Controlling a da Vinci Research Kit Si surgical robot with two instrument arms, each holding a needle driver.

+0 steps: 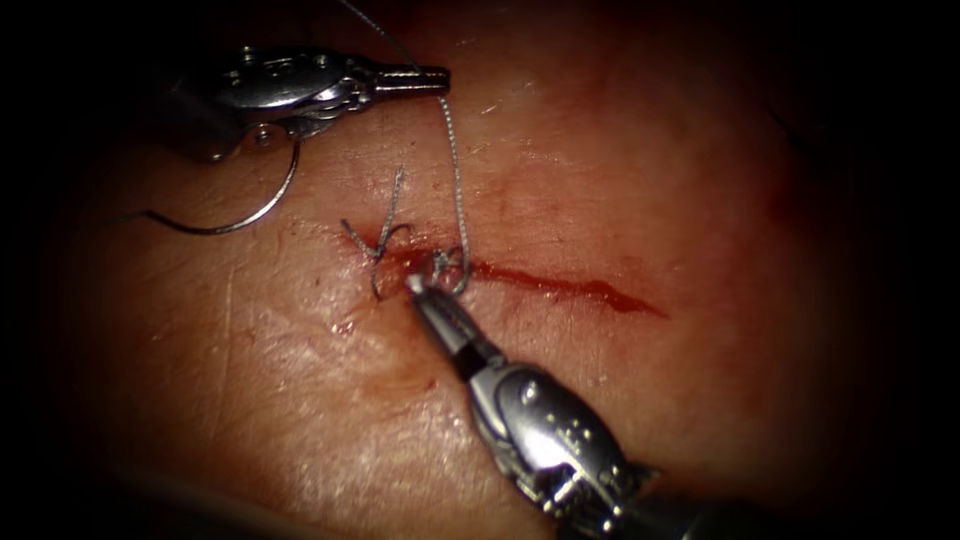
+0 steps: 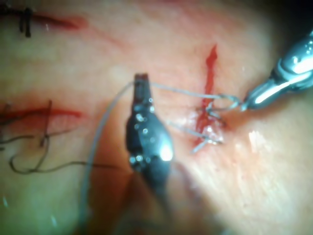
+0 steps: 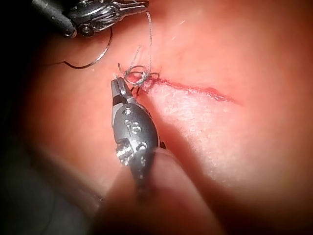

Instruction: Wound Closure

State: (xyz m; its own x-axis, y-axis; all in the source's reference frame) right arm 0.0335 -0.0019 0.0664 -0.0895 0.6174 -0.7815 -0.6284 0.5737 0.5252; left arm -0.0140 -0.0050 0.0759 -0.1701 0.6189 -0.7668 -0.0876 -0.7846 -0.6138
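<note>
The cut (image 1: 560, 285) runs across the tissue (image 1: 700, 180) as a thin red line. My left tool (image 1: 440, 78) lies up and left of it, jaws shut on the thread (image 1: 455, 170). That thread drops to a small loop (image 1: 447, 262) at the cut's left end. My right tool (image 1: 415, 285) comes up from below, its jaws shut on the thread's short end at that loop. The curved needle (image 1: 255, 215) lies free on the tissue left of the cut, under the left tool, held by neither tool. The wrist views show the left tool (image 2: 142, 77) and right tool (image 3: 116, 82) likewise.
An earlier stitch with cut thread ends (image 1: 385, 232) sits at the cut's far left. Red fluid (image 1: 610, 295) lines the cut. In the left wrist view, two other cuts carry dark stitches (image 2: 27, 22) and loose dark thread (image 2: 44, 132).
</note>
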